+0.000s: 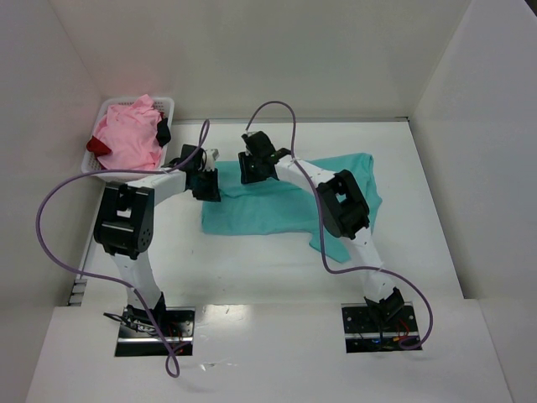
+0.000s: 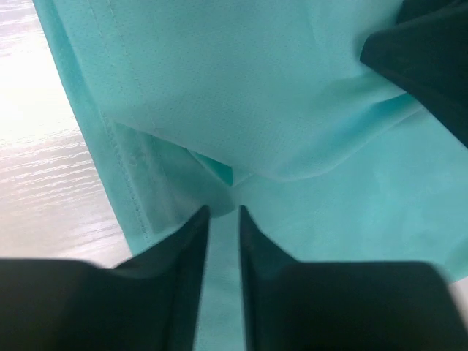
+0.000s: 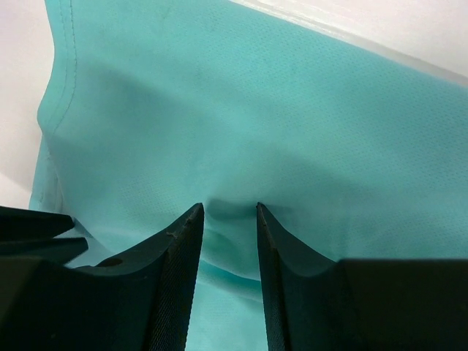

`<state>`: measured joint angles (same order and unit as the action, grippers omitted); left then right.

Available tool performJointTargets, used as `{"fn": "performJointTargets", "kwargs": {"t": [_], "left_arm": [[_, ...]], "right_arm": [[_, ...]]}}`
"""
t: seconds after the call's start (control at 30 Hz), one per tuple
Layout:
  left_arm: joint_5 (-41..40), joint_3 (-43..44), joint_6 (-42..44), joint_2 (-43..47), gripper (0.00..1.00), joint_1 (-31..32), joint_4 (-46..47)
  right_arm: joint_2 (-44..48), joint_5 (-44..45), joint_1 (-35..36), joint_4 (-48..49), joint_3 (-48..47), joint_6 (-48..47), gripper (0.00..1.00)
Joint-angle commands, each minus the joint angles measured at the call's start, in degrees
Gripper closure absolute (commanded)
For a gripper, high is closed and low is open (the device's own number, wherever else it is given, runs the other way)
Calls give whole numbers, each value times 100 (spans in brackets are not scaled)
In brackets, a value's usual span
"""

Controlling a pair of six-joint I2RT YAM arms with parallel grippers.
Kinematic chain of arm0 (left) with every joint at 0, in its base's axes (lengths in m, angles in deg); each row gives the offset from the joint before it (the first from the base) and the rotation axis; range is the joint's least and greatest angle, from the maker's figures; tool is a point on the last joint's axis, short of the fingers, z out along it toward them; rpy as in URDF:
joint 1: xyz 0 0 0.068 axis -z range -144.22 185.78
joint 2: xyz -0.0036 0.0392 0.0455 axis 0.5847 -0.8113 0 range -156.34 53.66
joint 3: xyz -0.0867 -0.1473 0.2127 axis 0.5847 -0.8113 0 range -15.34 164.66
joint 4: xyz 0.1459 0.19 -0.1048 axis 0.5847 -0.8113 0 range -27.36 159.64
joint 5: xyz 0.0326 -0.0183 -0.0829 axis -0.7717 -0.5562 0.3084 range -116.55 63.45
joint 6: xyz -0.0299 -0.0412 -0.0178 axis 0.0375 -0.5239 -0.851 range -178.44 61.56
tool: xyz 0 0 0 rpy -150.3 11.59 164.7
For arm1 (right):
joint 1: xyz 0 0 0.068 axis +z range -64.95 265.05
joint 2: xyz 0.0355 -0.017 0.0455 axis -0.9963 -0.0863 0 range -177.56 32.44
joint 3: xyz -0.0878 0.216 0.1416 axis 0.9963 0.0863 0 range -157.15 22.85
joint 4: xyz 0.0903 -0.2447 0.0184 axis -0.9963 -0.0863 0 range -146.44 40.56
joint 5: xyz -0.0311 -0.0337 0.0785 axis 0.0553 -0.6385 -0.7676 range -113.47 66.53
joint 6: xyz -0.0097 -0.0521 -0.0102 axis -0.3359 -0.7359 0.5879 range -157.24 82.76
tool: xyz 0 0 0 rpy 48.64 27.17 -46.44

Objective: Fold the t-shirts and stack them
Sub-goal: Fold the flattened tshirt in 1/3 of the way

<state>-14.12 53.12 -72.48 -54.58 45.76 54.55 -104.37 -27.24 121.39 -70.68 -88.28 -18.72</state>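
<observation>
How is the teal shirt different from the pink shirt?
The teal shirt lies spread out flat on the table, while the pink shirt is bunched up in the basket. The left gripper and right gripper are both at the teal shirt, and neither gripper is at the pink shirt. Both shirts are soft cloth.

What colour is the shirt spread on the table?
The shirt is plain teal with no pattern. The top external view shows it best.
</observation>
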Motion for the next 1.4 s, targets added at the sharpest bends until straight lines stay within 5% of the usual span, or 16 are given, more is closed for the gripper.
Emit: {"fn": "performJointTargets", "kwargs": {"t": [0.0, 0.23, 0.8, 1.37], "left_arm": [[-47, 17, -125, 278, 66, -31, -11], [208, 229, -257, 155, 46, -31, 427], [129, 431, -293, -241, 62, -31, 789], [549, 150, 76, -162, 54, -31, 622]], "right_arm": [[-178, 61, -21, -21, -321, -59, 59], [-179, 8, -21, -21, -321, -112, 59], [-179, 61, -74, -74, -321, -112, 59], [-232, 61, -74, -74, -374, -112, 59]]}}
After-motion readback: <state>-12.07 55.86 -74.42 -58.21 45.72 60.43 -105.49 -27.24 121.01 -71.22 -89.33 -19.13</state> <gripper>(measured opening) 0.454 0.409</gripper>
